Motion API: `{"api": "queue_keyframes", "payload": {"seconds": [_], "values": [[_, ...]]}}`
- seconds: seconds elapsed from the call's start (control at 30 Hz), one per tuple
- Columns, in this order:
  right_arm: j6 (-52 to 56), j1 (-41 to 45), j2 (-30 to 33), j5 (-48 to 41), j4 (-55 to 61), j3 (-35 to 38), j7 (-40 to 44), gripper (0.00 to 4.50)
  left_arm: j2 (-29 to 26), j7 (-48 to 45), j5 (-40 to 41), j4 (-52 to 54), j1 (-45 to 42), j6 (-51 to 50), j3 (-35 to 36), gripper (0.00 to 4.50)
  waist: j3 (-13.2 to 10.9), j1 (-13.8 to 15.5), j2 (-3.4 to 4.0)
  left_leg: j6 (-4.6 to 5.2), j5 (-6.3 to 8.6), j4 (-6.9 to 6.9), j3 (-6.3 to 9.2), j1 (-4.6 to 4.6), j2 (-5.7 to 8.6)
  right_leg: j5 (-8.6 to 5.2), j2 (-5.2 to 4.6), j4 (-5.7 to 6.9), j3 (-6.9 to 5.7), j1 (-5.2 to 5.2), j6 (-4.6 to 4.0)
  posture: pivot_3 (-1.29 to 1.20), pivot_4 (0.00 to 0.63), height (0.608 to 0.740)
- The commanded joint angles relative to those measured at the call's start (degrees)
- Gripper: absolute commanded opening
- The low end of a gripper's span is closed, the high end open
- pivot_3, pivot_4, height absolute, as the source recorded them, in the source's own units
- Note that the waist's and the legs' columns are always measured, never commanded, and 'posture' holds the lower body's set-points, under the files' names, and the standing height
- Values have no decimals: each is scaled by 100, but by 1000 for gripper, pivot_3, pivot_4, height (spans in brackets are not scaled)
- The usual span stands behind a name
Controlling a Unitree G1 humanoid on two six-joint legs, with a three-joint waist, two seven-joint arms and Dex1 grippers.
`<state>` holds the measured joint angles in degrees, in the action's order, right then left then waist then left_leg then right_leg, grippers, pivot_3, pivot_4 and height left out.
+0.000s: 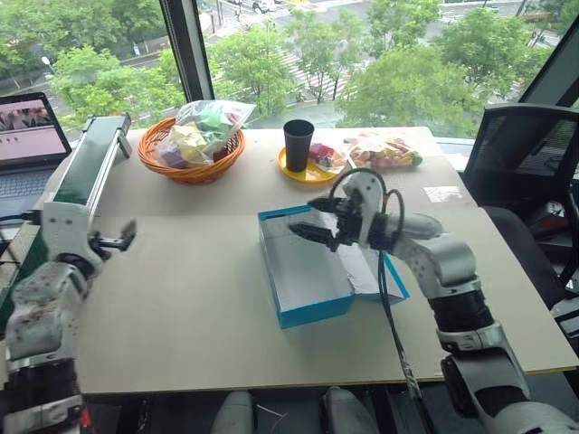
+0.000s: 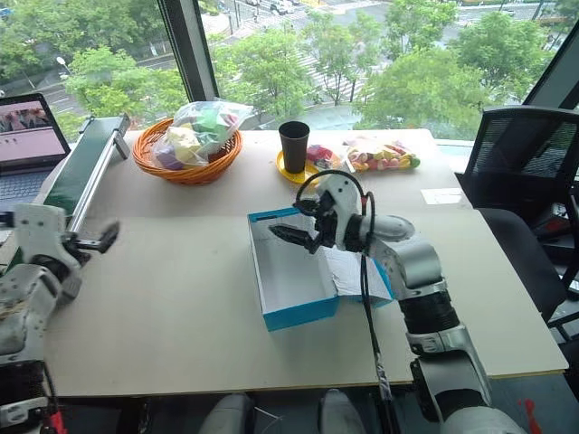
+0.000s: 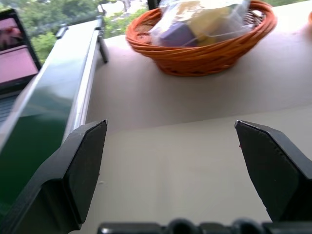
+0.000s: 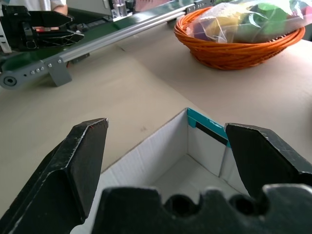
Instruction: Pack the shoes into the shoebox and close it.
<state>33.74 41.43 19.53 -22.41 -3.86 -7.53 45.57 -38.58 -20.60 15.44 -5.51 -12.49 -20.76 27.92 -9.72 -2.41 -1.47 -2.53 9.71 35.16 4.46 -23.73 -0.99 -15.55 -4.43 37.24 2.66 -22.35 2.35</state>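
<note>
The shoebox (image 1: 303,271) lies open, white inside (orange basket (image 1: 192,149) holds a bag); both jaws gape, holding nothing.

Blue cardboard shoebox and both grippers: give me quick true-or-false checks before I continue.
1. The blue cardboard shoebox is open and holds nothing. True.
2. The right gripper holds a red shoe. False: it is open, holding nothing, above the box.
3. The left gripper is shut. False: its jaws stand open.
4. The orange wicker basket holds a clear bag of colourful items. True.
5. The black cup stands inside the shoebox. False: it stands on a yellow plate.
</note>
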Motion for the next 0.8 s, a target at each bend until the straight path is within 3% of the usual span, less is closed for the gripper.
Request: {"api": "queue_keyframes", "payload": {"seconds": [0.03,0.27,0.53,0.8], "values": [[-301,223,-398,155,-114,-64,-240,4500,-149,-122,58,-322,94,410,347,4488,0,22,0,0,0,-1,0,1,0,0,0,0,-1,0,0,0,150,740],[-252,58,-908,336,79,-250,-599,4500,-508,-580,126,-1519,-247,1140,479,4488,2,33,-3,-2,-1,-1,3,0,-2,1,1,6,-7,-3,-2,0,150,740],[-17,-155,-901,336,499,-262,-753,4500,-843,-783,-190,-3141,-1117,1882,77,4488,2,0,-4,-2,-1,0,2,2,0,1,0,39,-9,-19,-2,0,150,740],[78,-290,-792,348,696,-180,-958,4500,-927,-1124,-190,-3855,-1771,2106,-212,4488,3,-4,-6,-2,-1,0,2,0,-1,1,1,46,-10,-25,-2,0,150,740]]}}
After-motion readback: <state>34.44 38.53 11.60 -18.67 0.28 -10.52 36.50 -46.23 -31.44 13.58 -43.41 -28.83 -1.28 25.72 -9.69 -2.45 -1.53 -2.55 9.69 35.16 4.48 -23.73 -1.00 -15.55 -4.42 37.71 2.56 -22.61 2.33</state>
